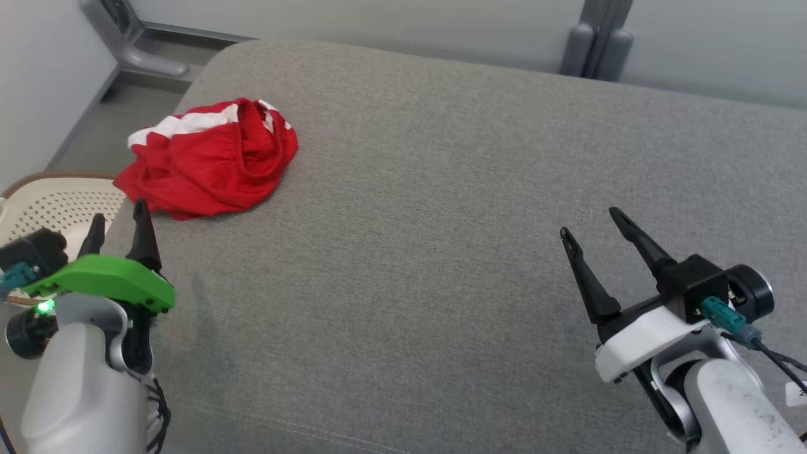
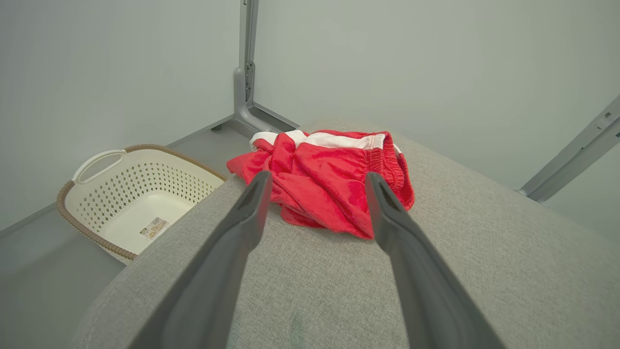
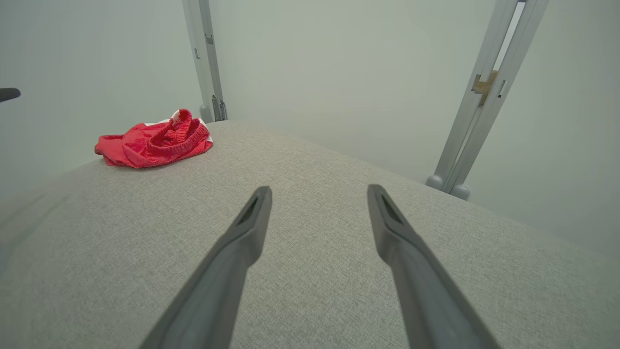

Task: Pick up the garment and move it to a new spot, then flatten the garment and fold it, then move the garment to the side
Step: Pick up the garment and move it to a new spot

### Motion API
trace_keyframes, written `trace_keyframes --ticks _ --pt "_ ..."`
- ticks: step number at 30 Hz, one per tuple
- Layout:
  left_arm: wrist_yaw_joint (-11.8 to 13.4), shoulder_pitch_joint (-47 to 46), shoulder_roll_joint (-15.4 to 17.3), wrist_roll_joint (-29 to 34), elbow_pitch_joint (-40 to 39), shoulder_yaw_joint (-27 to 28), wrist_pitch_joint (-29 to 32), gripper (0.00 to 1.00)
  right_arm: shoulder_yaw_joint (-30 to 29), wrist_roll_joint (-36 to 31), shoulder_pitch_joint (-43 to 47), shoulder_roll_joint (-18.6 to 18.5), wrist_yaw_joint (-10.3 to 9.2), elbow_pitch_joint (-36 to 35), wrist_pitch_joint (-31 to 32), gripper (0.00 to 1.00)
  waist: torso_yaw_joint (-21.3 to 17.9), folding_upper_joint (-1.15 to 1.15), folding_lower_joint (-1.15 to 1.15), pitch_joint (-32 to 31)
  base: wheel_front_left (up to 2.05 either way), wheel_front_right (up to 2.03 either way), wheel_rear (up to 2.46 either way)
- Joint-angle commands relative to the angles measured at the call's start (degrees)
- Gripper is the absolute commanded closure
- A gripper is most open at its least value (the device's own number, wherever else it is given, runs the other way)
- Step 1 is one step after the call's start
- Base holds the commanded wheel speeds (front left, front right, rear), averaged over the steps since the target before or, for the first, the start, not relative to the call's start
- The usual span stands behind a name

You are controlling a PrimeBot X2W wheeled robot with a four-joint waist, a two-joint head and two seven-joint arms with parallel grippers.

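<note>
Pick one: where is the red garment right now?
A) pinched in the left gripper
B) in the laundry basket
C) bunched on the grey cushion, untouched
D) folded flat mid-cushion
C: the red garment lies crumpled on the grey cushion, just ahead of the open left gripper and clear of its fingers; the basket sits off the cushion's edge.

Matt woven cushion point(image 1: 441, 221), cloth garment point(image 1: 211, 157)
</note>
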Motion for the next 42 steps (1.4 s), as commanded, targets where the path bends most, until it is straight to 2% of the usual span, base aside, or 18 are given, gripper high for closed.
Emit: trace_keyframes --ticks 1,9,15,22,23,24,25,27,31,36,42 --pt "-0.4 -3.0 0.5 -0.9 1.1 0.4 0.4 0.0 0.0 0.6 -1.4 -1.0 -0.11 -1.0 0.4 0.0 -7.1 0.0 0.0 7.8 0.0 0.0 0.0" --pt "0.2 -12.6 3.8 -6.4 9.0 4.1 3.6 0.0 -0.5 1.7 -5.8 -2.4 -0.11 -5.7 1.0 0.0 -13.5 0.0 0.0 17.3 0.0 0.0 0.0" --pt "1.1 -16.9 5.4 -7.0 13.5 4.8 3.2 0.0 -1.7 1.8 -5.9 -2.4 -0.11 -6.8 0.3 0.0 -15.8 0.0 0.0 21.0 0.0 0.0 0.0" --pt "4.9 -19.5 7.5 -7.4 20.2 5.4 7.0 0.0 -2.9 1.7 -4.6 -2.2 -0.11 -7.5 -0.5 0.0 -18.3 0.0 0.0 22.0 0.0 0.0 0.0" --pt "5.3 -19.6 7.8 -7.5 21.3 5.5 8.4 0.08 -3.0 1.7 -4.5 -2.1 -0.11 -7.5 -0.6 0.0 -18.5 0.0 0.0 21.9 0.0 0.0 0.0" --pt "5.3 -19.4 7.8 -7.2 22.3 5.1 9.5 0.69 -3.1 1.7 -4.3 -2.0 -0.11 -7.3 -0.6 0.0 -18.8 0.0 0.0 21.6 0.0 0.0 0.0" --pt "5.3 -19.3 7.8 -7.6 23.0 5.2 10.5 1.0 -3.2 1.7 -4.1 -1.9 -0.11 -7.2 -0.7 0.0 -18.9 0.0 0.0 21.4 0.0 0.0 0.0" --pt "4.9 -19.5 7.9 -7.9 24.0 5.0 12.6 1.0 -3.5 1.8 -4.0 -1.4 -0.11 -6.8 -1.3 0.0 -18.8 0.0 0.0 20.6 0.0 0.0 0.0" --pt "3.7 -21.3 10.0 -7.1 22.7 3.9 13.2 1.0 -3.7 2.2 -3.6 -0.1 -0.11 -5.2 -2.4 0.0 -18.1 0.0 0.0 17.6 0.0 0.0 0.0" --pt "2.0 -23.4 14.1 -5.2 17.7 1.7 13.5 1.0 -2.3 3.1 -3.8 2.0 -0.11 -1.4 -4.6 0.0 -17.7 0.0 0.0 12.1 0.0 0.0 0.0" --pt "0.3 -24.4 14.6 -3.9 7.7 -2.3 16.1 1.0 -1.2 3.8 -3.2 4.1 -0.11 2.8 -6.8 0.0 -18.6 0.0 0.0 5.1 0.0 0.0 0.0"
